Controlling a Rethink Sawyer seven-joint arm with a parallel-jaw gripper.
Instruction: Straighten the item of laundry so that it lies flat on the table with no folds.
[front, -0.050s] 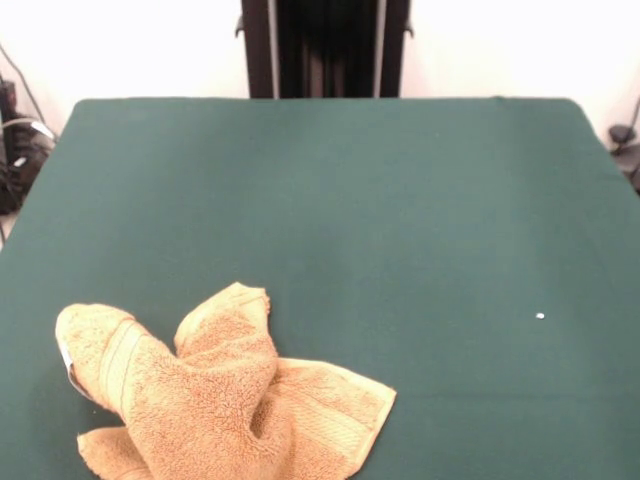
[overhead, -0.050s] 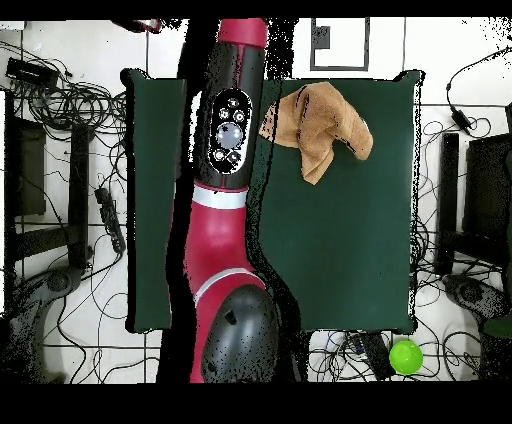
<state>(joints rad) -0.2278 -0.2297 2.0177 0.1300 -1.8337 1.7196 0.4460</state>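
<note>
Terry towel is bunched at one edge of the table, folds not yet out.
We see the arm from overhead but not its claw, so we cannot tell its state; pulling one layer may drag the towel off the edge.

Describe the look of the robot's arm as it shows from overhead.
The arm is glossy red with black sections. A white band rings it midway. A black oval panel on one link carries round grey buttons and a knob. Its base end is a rounded black dome. The gripper is not in view.
</note>
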